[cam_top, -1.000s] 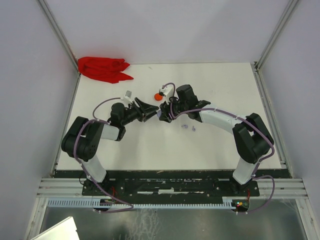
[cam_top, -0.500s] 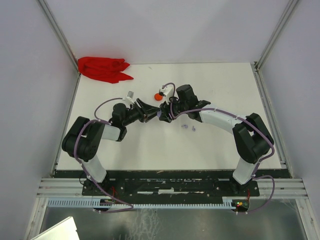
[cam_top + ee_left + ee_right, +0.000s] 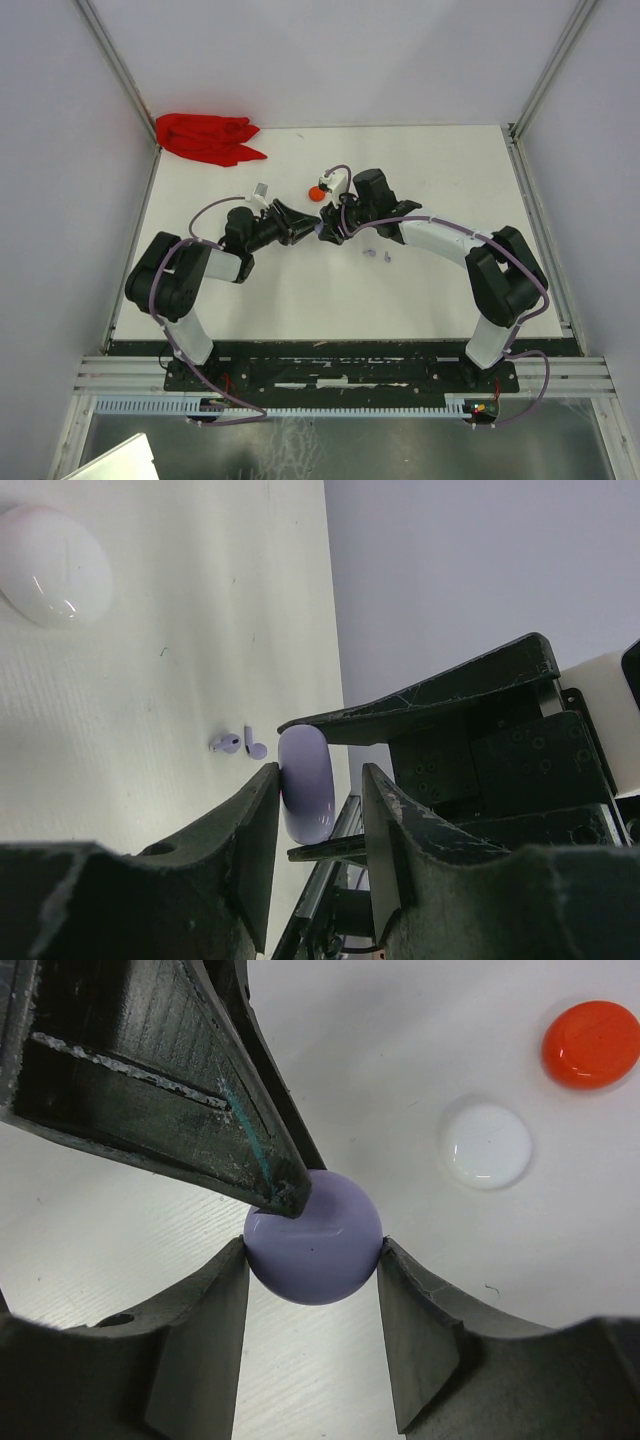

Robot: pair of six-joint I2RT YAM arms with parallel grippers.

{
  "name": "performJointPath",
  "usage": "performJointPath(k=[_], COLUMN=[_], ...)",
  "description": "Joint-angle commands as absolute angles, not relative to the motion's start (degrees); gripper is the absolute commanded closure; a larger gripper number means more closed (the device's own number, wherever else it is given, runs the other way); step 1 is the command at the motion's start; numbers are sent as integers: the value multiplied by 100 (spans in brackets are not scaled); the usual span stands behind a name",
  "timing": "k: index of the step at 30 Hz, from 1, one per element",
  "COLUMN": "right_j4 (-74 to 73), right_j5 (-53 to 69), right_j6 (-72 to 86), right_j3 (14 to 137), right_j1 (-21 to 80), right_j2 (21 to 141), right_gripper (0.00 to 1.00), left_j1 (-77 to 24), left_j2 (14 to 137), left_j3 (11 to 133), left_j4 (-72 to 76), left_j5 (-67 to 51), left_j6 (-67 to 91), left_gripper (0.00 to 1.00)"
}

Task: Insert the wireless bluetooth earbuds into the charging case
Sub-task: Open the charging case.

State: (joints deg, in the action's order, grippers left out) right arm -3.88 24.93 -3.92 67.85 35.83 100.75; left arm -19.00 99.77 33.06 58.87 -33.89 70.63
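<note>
A closed, round purple charging case (image 3: 313,1238) is held off the table, with my right gripper (image 3: 312,1252) shut on its two sides. My left gripper (image 3: 320,780) faces it from the other side, jaws around the case's thin edge (image 3: 306,785). One left finger touches the case; a gap shows at the other. One of the left fingers (image 3: 200,1090) lies over the case's top in the right wrist view. Two tiny purple earbuds (image 3: 238,744) lie on the table beyond it. In the top view both grippers meet at mid-table (image 3: 315,228), with the earbuds (image 3: 377,255) to their right.
A red round case (image 3: 590,1043) and a white one (image 3: 486,1145) lie on the table behind the grippers. The left wrist view shows a white case (image 3: 52,565). A red cloth (image 3: 205,137) sits bunched in the far left corner.
My left gripper has slid a little right toward the right gripper and its jaws have narrowed around the purple case. The right arm has kept still.
</note>
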Motion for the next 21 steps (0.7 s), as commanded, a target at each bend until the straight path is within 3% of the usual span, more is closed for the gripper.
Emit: performJointPath(k=[1, 14, 18, 20, 21], right_j4=[-160, -126, -128, -134, -126], right_j5=[2520, 2514, 2509, 2451, 2390], right_j6=[-391, -374, -365, -333, -314], right_j3=[6869, 6897, 6903, 6900, 6885], right_j1=[3587, 3587, 3587, 3587, 3586], right_j2=[9810, 9803, 9800, 9771, 9739], right_gripper=[76, 76, 74, 60, 47], left_j1=[-1986, -2062, -2074, -2075, -2075], left_j2=[10004, 10108, 10142, 10138, 10134], left_j3=[3393, 3401, 3401, 3413, 3417], left_j4=[6269, 6372, 6405, 6407, 6407], left_j5=[-3455, -3489, -3507, -3500, -3491], left_j6=[7067, 7066, 7062, 7068, 7078], left_gripper=[57, 71, 85, 93, 96])
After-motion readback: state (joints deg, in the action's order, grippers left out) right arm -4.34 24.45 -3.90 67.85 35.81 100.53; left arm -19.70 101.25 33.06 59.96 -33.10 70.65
